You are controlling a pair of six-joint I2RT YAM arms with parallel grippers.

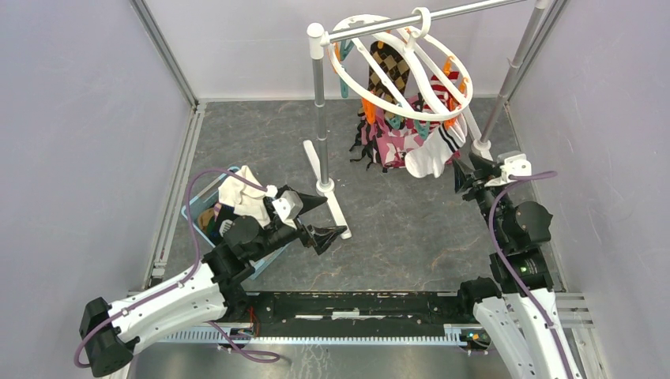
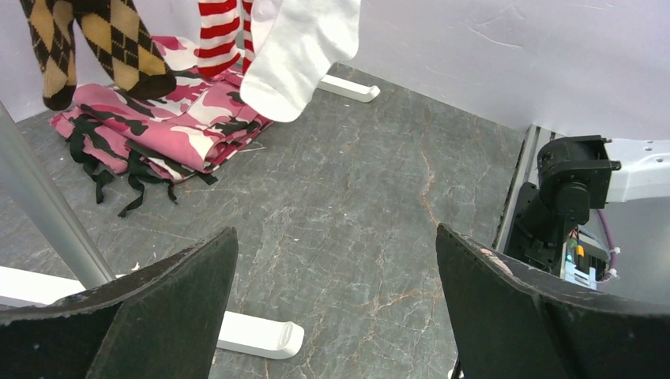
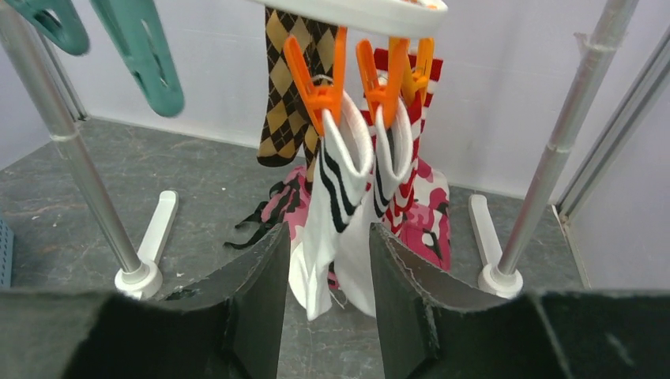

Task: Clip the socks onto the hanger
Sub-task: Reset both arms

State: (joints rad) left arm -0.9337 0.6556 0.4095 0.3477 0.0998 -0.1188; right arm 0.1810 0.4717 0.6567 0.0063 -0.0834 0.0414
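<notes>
The right gripper [image 3: 329, 234] stands half spread, pinching nothing — white striped socks [image 3: 341, 170] hang just beyond from orange clothespins [image 3: 316, 79] on the hanger [image 3: 355, 8], its ring cut off above. The left gripper [image 2: 336, 237] gapes wide beside a rail pole [image 2: 47, 213]; camouflage cloth [image 2: 182, 126] lies farther off.

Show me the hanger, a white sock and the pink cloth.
hanger [image 1: 379, 101]: top view, on its white rim.
white sock [image 2: 296, 55]: left wrist view, on its foot.
pink cloth [image 2: 182, 126]: left wrist view, on its folded top.
</notes>
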